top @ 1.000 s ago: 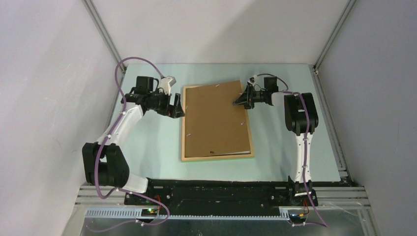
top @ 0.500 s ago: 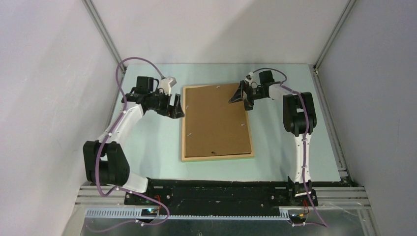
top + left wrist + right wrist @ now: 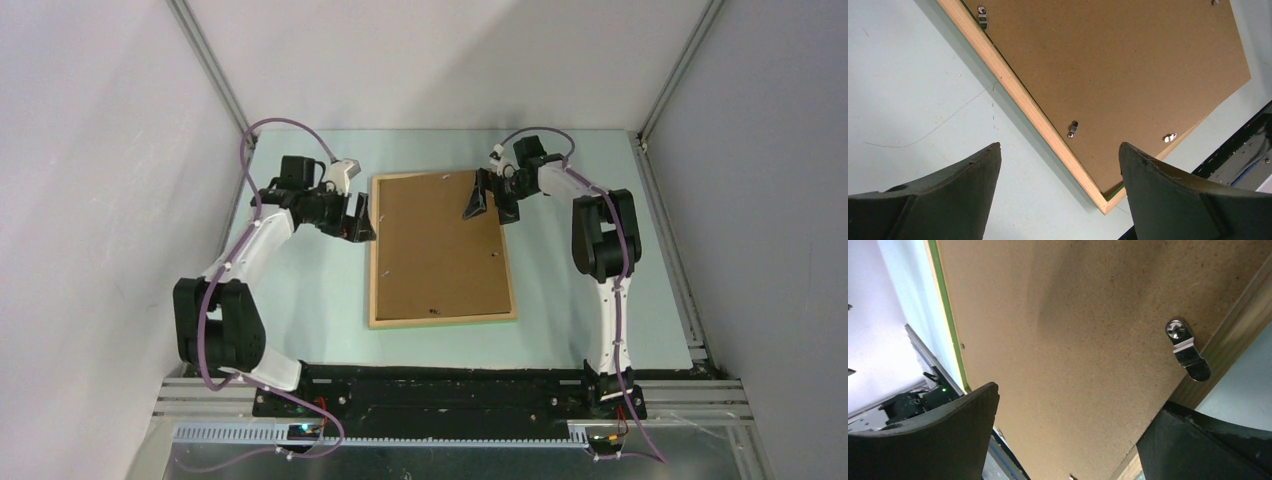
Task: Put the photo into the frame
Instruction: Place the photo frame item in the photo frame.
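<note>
The frame [image 3: 441,320] lies face down in the middle of the table, its light wood rim [image 3: 1023,102] up. The photo [image 3: 436,245] lies inside it with its plain brown board back [image 3: 1118,65] showing; the print side is hidden. My left gripper [image 3: 358,215] stands open just off the frame's left edge, nothing between its fingers [image 3: 1058,150]. My right gripper [image 3: 482,200] hovers open over the board's far right corner [image 3: 1078,400], beside a metal clip [image 3: 1188,352] on the wood rim [image 3: 1243,320].
Small metal clips [image 3: 1073,128] sit along the frame's inner edges. Pale green table [image 3: 300,290] surrounds the frame. White enclosure walls stand left, right and behind. The black base rail [image 3: 450,385] runs along the near edge.
My right gripper has opened wide and turned in place over the board's far right corner. The left arm has hardly moved.
</note>
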Robot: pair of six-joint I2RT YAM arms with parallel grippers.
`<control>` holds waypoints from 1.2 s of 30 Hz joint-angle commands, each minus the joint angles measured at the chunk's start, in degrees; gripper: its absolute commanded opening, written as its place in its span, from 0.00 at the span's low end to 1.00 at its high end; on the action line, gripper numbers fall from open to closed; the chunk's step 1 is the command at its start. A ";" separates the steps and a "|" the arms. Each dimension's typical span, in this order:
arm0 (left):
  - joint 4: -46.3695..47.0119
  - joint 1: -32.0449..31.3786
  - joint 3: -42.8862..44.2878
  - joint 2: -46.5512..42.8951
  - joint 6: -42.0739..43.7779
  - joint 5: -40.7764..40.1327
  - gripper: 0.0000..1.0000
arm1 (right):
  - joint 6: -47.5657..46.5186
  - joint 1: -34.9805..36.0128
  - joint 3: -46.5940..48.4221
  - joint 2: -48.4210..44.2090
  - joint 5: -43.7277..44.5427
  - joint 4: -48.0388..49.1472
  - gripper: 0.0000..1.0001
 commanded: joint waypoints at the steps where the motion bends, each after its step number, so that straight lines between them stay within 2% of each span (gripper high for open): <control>1: 0.80 0.34 0.23 0.19 1.35 1.17 0.91 | -4.26 1.03 3.05 -2.93 5.19 -4.71 0.99; 20: 1.93 0.38 0.88 3.99 -1.01 -1.26 0.91 | -5.47 3.77 8.98 1.22 7.06 -8.49 0.99; 36: 2.74 0.40 1.55 6.96 -1.98 -2.45 0.92 | -9.63 7.41 11.60 -1.02 21.80 -13.51 0.99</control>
